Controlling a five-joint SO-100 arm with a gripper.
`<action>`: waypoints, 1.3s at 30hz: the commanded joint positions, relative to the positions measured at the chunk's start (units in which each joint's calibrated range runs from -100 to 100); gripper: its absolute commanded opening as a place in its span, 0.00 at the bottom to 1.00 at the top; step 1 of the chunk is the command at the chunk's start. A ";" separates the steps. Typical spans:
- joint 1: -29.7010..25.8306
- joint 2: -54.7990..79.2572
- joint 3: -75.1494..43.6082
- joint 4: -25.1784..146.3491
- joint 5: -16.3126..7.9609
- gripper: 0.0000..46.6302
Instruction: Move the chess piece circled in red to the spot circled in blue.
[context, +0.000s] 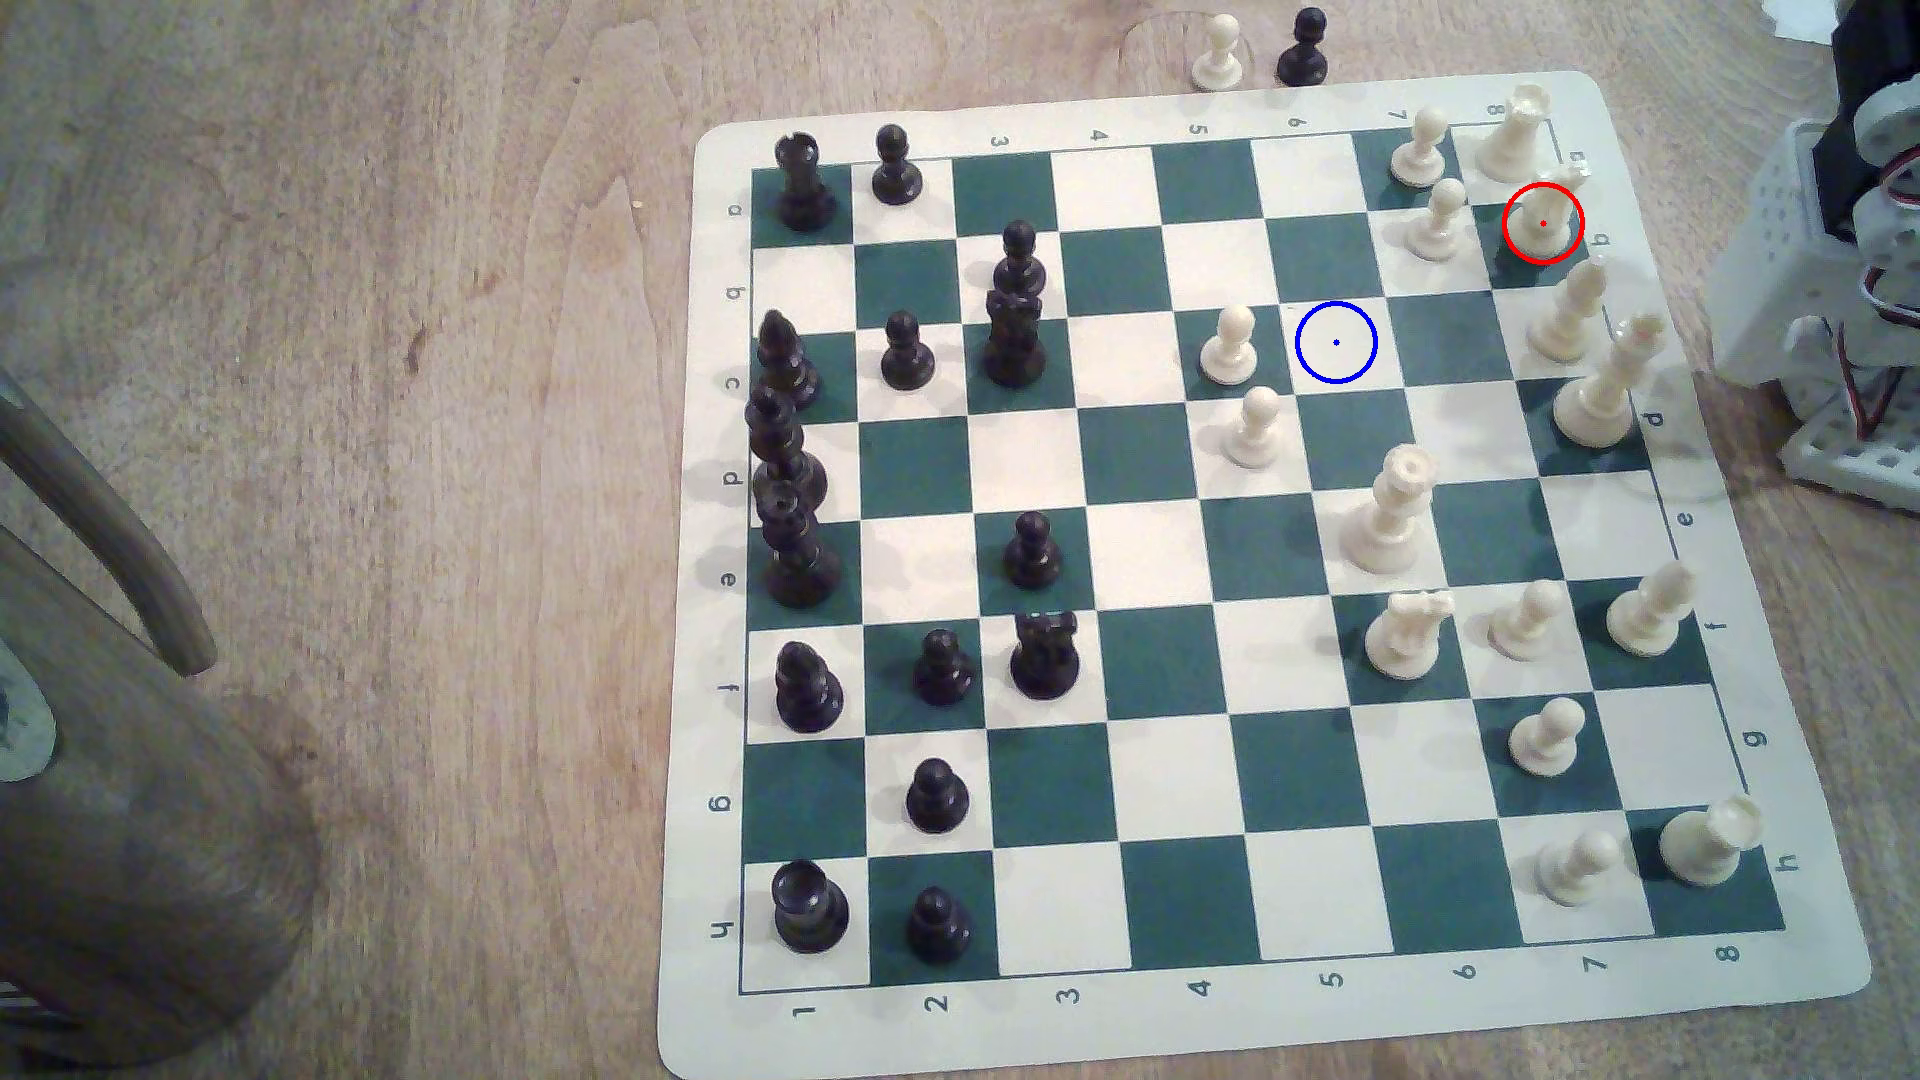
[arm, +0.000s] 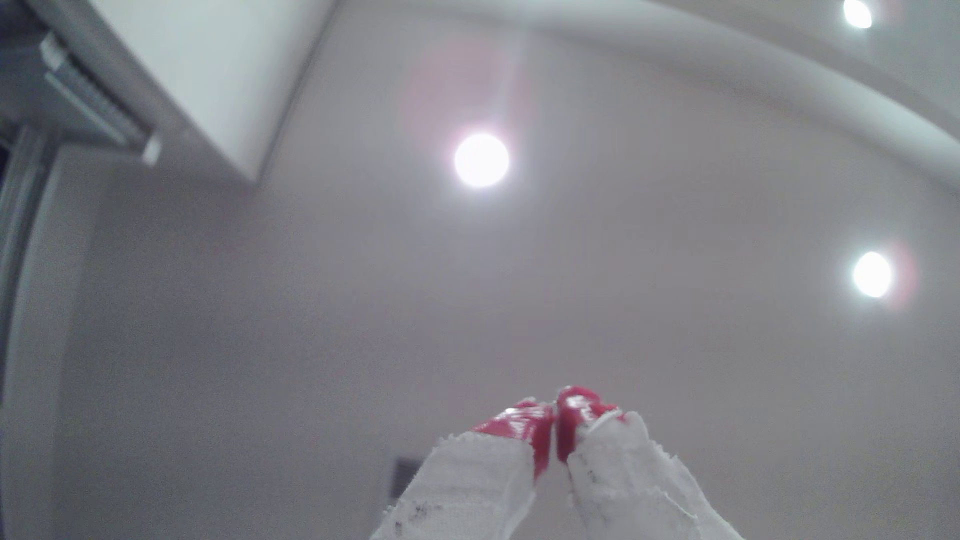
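Claw (arm: 555, 415) in the wrist view: two red tips pressed together, white tape wrapped below them, nothing between them; pinched closed and empty. It points up at a pale ceiling with three round lights (arm: 481, 160), well apart from the claw tips, and a white boxed panel (arm: 208, 78) off to one side. Small dark vent (arm: 402, 475) just beside the taped finger.

Exterior view: arm base (context: 1839, 270), white printed frame with red and black wires, sits at the exterior view's right edge, just off the board (context: 1195, 104).

Readable writing: the board's border is printed with numbers 1 to 8 along the near and far edges and letters a to h along both sides. No brand seen.

White knight (context: 1545, 213) stands upright on a dark green square under the red ring, at the board corner nearest the arm base, row b, column 8, a cream rook (context: 1512, 135) just beside it. The spot (context: 1336, 343), blue ring with centre dot, is a bare cream square, row c, further from the arm; a cream pawn (context: 1229, 346) stands just beside it.

Counter (context: 416, 415) is worn light wood grain. Two pawns, one cream, one black (context: 1302, 50), stand off the board. Blurred brownish object (context: 125, 727) at the exterior view's left.
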 joint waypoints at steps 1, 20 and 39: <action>-0.46 0.14 0.99 -1.43 0.05 0.00; -0.46 0.14 0.99 -1.43 0.05 0.00; 0.01 0.14 0.99 7.58 0.00 0.13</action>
